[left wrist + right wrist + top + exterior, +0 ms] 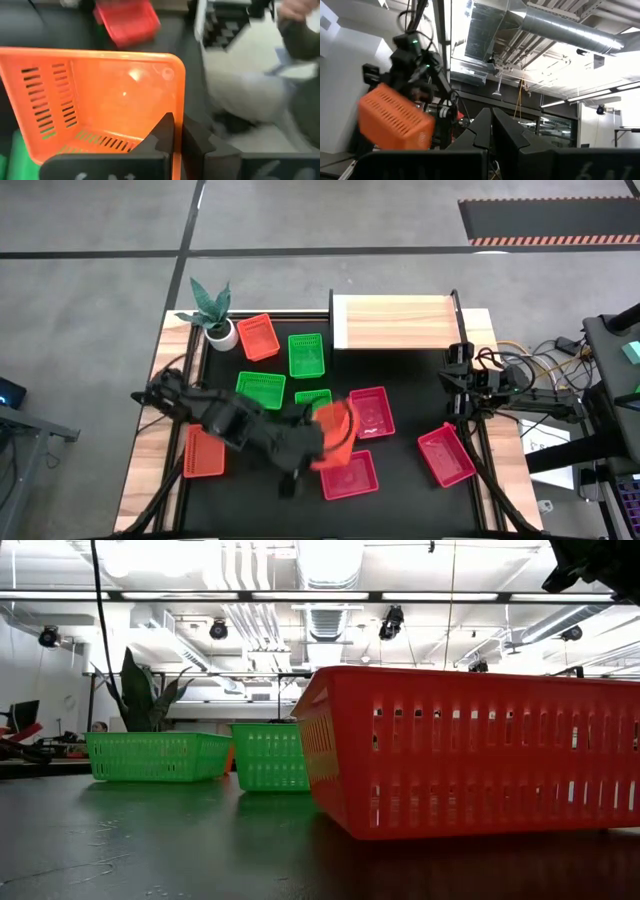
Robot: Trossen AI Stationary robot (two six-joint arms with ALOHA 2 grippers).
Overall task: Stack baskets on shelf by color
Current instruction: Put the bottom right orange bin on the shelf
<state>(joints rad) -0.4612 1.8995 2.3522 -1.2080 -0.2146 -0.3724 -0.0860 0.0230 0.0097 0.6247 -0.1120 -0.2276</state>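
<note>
High view, early stage of the task. Shelf (392, 322) stands bare at the far edge of the worktop (410, 390), with no basket on it; all sorting and stacking is judged still to do. Left gripper (338, 442), jaws clamped on the wall of an orange basket (335, 430), holds that basket lifted and tilted, well short of the shelf and above the middle of the worktop. A second orange basket (259, 336) lies to the shelf's left beside the plant pot (221, 333); a third orange basket (204, 452) lies at the corner of the worktop farthest from the shelf. Three green baskets (306, 354) lie loose between that pot and the lifted basket. Three red-pink baskets (446, 455) lie singly on the near side, well apart from the shelf; none is nested in another. Right gripper (492, 131), jaws together and empty, waits raised just off the shelf's right end. No brand, label or legible writing shows on any basket or the shelf.
</note>
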